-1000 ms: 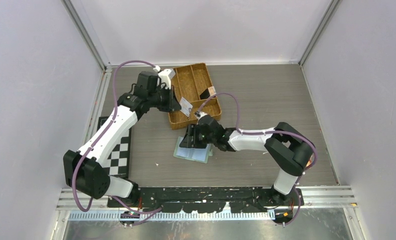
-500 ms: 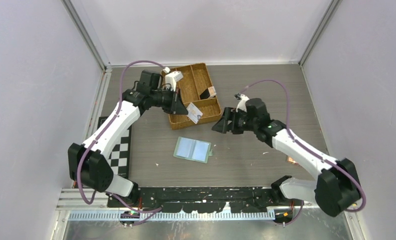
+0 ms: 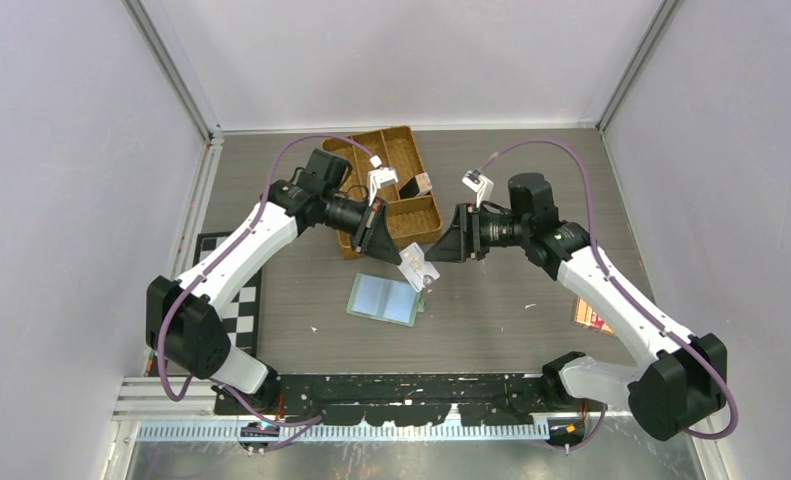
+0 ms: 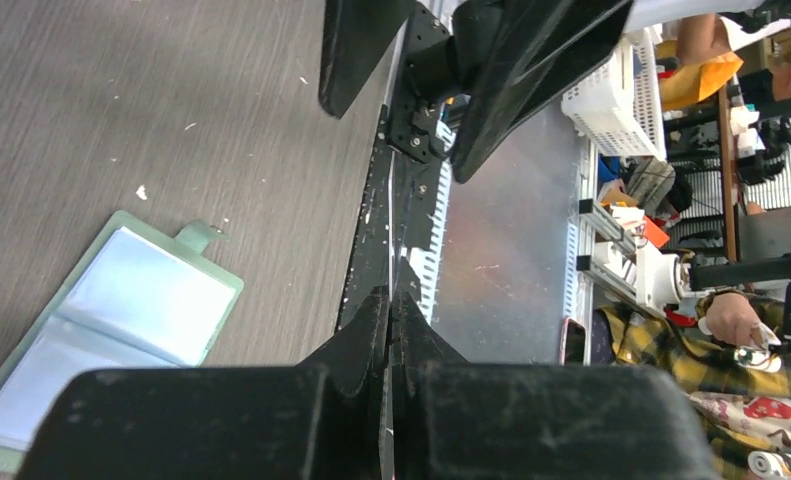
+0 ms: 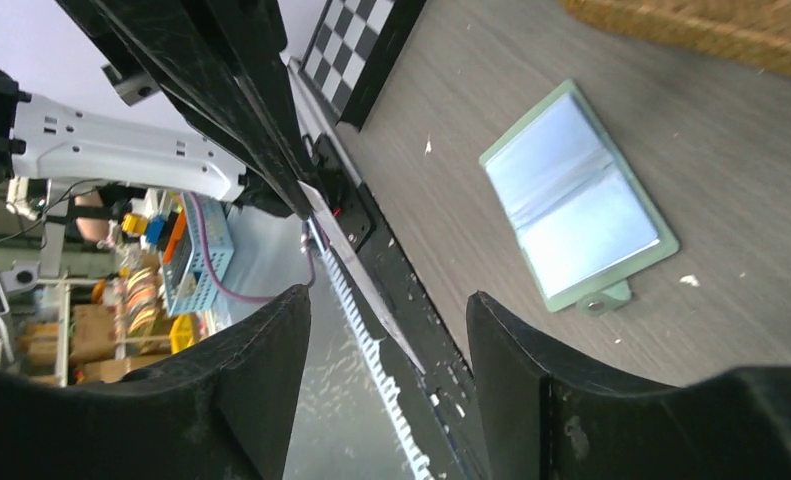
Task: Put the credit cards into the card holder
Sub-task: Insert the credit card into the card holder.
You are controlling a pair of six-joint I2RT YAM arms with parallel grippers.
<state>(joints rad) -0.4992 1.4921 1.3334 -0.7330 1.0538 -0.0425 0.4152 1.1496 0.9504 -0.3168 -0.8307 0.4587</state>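
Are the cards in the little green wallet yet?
Not yet. Done: the green wallet lies open on the table. In hand: the left gripper pinches one card near its edge, with the right gripper open beside it. Left: slide that card in, then fetch the dark card from the woven tray.

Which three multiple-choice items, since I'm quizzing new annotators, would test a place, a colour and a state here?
1. Where does the card holder lie? A in the woven tray; B open on the table; C on the checkerboard.
2. Its rim's colour? A red; B sage green; C black.
3. The left gripper is: A shut on a credit card; B open, empty; C shut on the card holder.
Answers: B, bare table surrounds it; B, green rim in both wrist views; A, its fingers pinch the card edge-on.
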